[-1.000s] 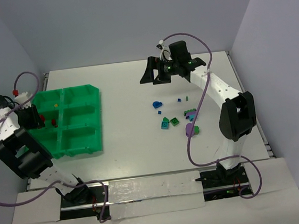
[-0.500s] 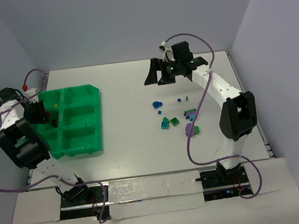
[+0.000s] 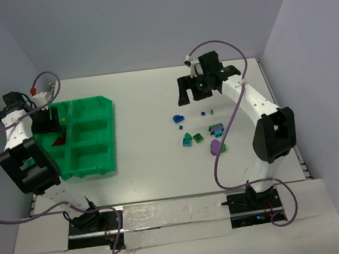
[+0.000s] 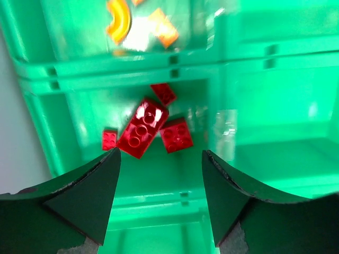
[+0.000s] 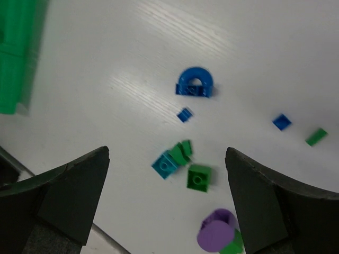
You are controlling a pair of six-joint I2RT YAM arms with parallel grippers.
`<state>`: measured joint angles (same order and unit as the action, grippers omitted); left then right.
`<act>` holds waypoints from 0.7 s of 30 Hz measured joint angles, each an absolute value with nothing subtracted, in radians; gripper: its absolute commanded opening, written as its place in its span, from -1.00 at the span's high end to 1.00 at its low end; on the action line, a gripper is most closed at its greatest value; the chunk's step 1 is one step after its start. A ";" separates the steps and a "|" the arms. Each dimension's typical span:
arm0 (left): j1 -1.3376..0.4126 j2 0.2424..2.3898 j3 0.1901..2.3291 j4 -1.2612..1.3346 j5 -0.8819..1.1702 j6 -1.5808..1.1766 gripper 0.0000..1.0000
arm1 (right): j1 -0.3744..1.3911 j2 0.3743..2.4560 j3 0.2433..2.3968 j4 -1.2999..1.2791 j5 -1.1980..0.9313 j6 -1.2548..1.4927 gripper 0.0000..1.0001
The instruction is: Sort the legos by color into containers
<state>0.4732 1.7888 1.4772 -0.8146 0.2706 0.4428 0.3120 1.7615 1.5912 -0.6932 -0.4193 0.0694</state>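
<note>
Only the left wrist view resolves four red legos (image 4: 143, 129) in one tray (image 4: 238, 58) bin, with orange pieces (image 4: 117, 21) in the adjoining bin. Left gripper (image 4: 160, 156) and right gripper (image 5: 167, 153) gape, empty.

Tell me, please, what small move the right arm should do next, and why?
Probably lower the right gripper toward the purple and green bricks. Its jaws are open and empty, and those bricks still lie on the table, waiting to be sorted.
</note>
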 measured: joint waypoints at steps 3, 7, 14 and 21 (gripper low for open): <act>0.440 1.732 1.486 -0.804 0.268 0.451 -0.45 | 0.296 1.713 1.530 -0.737 -0.359 -0.020 -0.78; 0.371 1.643 1.493 -0.780 0.265 0.455 -0.45 | 0.266 1.645 1.433 -0.818 -0.317 -0.134 -0.44; 0.237 1.551 1.493 -0.737 0.267 0.447 -0.46 | 0.260 1.577 1.255 -0.945 -0.294 -0.272 -0.44; 0.217 1.535 1.493 -0.736 0.307 0.429 -0.49 | 0.269 1.545 1.121 -0.993 -0.251 -0.449 -0.43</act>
<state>0.2175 1.5346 1.4929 -0.7357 0.3068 0.4290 0.2687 1.5448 1.1210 -0.9935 -0.2513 -0.4488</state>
